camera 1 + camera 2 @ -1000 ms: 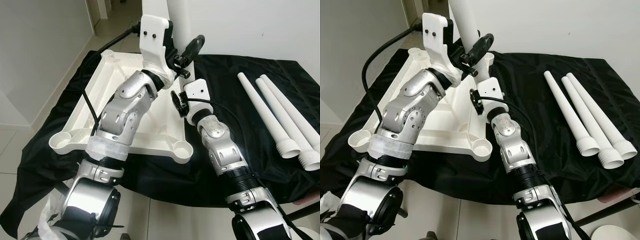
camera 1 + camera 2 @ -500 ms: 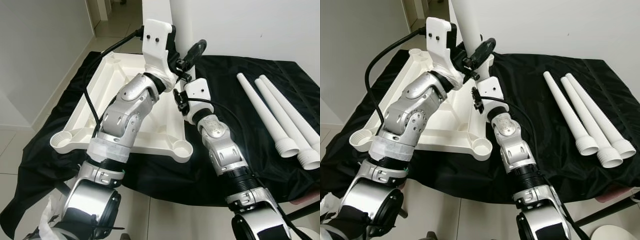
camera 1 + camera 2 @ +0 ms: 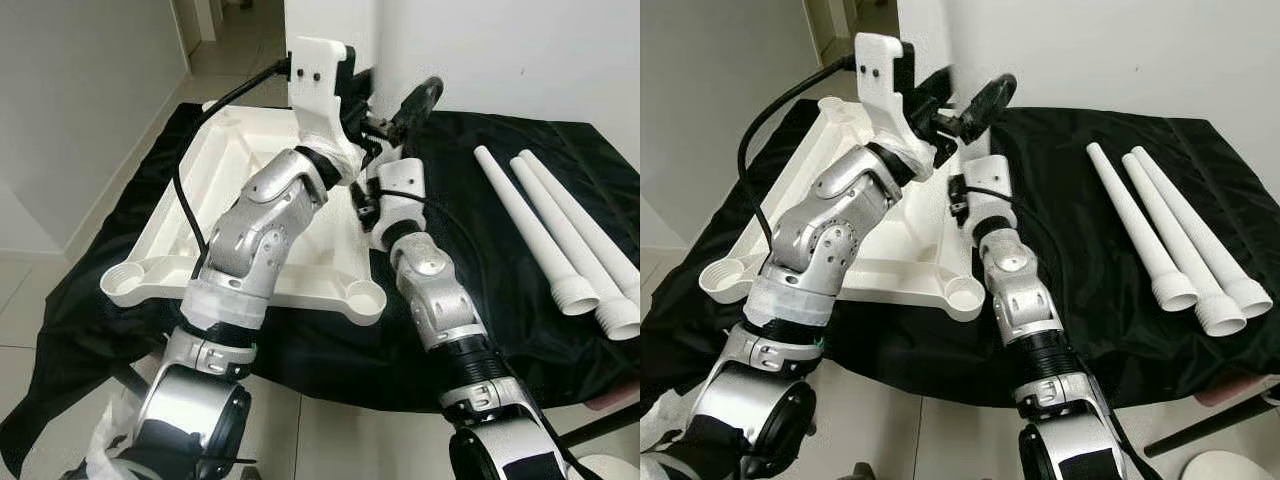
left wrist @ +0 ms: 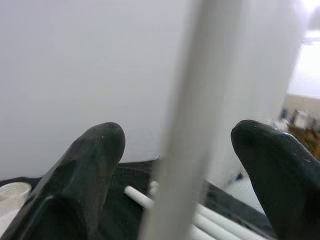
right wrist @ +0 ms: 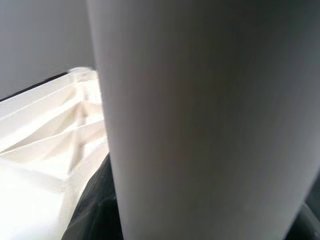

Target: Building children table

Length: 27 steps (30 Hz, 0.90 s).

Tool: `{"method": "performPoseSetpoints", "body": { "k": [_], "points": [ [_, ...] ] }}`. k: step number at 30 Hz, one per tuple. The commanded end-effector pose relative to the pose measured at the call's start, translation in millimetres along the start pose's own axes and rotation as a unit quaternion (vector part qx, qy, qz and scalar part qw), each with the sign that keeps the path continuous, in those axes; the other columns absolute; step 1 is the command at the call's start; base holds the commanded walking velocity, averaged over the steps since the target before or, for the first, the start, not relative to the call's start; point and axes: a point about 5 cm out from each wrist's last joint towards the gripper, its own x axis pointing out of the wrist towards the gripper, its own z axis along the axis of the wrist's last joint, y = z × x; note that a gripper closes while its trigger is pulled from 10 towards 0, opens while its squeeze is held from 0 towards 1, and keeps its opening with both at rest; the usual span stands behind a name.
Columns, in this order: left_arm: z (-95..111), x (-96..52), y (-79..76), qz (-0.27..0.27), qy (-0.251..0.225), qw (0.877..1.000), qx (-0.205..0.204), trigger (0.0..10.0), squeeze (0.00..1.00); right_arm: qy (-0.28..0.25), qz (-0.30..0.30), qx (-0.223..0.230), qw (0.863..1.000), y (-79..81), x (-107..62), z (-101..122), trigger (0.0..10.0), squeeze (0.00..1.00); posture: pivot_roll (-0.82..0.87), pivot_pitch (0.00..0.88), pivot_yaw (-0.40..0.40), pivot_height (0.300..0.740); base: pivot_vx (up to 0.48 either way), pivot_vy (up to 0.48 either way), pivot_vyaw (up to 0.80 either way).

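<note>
The white tabletop lies upside down on a black cloth. A white table leg stands upright over its far right corner. My left gripper is open around this leg, one black finger on each side with gaps between. My right gripper is at the leg from the right side, and the leg looms very close in the right wrist view, so it appears shut on it. Three more white legs lie side by side on the cloth to the right.
The black cloth covers the low stand and hangs over its front edge. A white wall rises right behind it. A tiled floor lies to the left. The tabletop's near corner sockets face up.
My right gripper's finger has swung to the right at the leg, and the forearm has shifted slightly left. My left arm has shifted slightly right and up. The three loose legs have stayed put.
</note>
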Motion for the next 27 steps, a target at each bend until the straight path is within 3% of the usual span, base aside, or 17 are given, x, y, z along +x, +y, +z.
{"method": "performPoseSetpoints", "body": {
  "k": [1, 6, 8, 10, 14, 17, 22, 23, 26, 27],
  "points": [
    [1, -3.4, 6.3, 0.014, -0.002, 1.000, -0.015, 10.0, 0.00, 0.009, -0.014, 0.020, 1.000, -3.4, -1.2, -4, 10.0, 0.00, 0.04, 0.040, 0.010, 0.740, 0.000, 0.000, 0.00],
    [-1, -13.9, 19.7, 0.041, 0.013, 0.999, 0.008, 10.0, 0.00, 0.004, -0.042, 0.033, 0.999, -13.3, -4.4, -5, 10.0, 0.00, 0.04, 0.049, 0.010, 0.740, 0.000, 0.000, 0.00],
    [-10, -29.5, 32.5, 0.067, 0.030, 0.996, 0.049, 10.0, 0.00, -0.007, -0.064, 0.058, 0.996, -21.5, -9.7, -5, 10.0, 0.00, 0.03, 0.058, 0.013, 0.740, 0.000, 0.000, 0.00],
    [-13, -34.2, 35.3, 0.074, 0.038, 0.995, 0.062, 10.0, 0.00, -0.013, -0.069, 0.064, 0.995, -23.6, -11.5, -4, 10.0, 0.00, 0.04, 0.060, 0.012, 0.740, 0.000, 0.000, 0.00],
    [-26, -46.9, 40.6, 0.074, 0.069, 0.993, 0.057, 10.0, 0.00, -0.019, -0.070, 0.071, 0.995, -26.4, -16.7, -5, 10.0, 0.00, 0.03, 0.061, 0.013, 0.740, 0.000, 0.000, 0.00],
    [-54, -69.0, 40.9, 0.058, 0.136, 0.984, 0.097, 10.0, 0.00, -0.032, -0.066, 0.081, 0.994, -29.9, -25.0, -6, 10.0, 0.00, 0.03, 0.062, 0.012, 0.740, 0.000, 0.000, 0.00],
    [-74, -86.4, 36.1, 0.023, 0.177, 0.981, 0.069, 10.0, 0.00, -0.029, -0.060, 0.085, 0.994, -33.6, -29.0, -8, 10.0, 0.00, 0.02, 0.059, 0.012, 0.740, 0.000, 0.000, 0.00],
    [-89, -98.7, 33.0, -0.007, 0.215, 0.970, 0.110, 10.0, 0.00, -0.023, -0.056, 0.087, 0.994, -35.5, -31.9, -10, 10.0, 0.00, 0.02, 0.058, 0.010, 0.740, 0.000, 0.000, 0.00],
    [-94, -102.8, 31.4, -0.021, 0.228, 0.963, 0.142, 10.0, 0.00, -0.021, -0.054, 0.084, 0.995, -36.4, -33.1, -11, 10.0, 0.00, 0.02, 0.055, 0.007, 0.740, 0.000, 0.000, 0.00],
    [-111, -116.4, 29.5, -0.046, 0.269, 0.948, 0.162, 10.0, 0.00, -0.014, -0.057, 0.077, 0.995, -40.5, -38.4, -16, 10.0, 0.00, 0.02, 0.051, 0.004, 0.740, 0.000, 0.000, 0.00]
  ]
}}
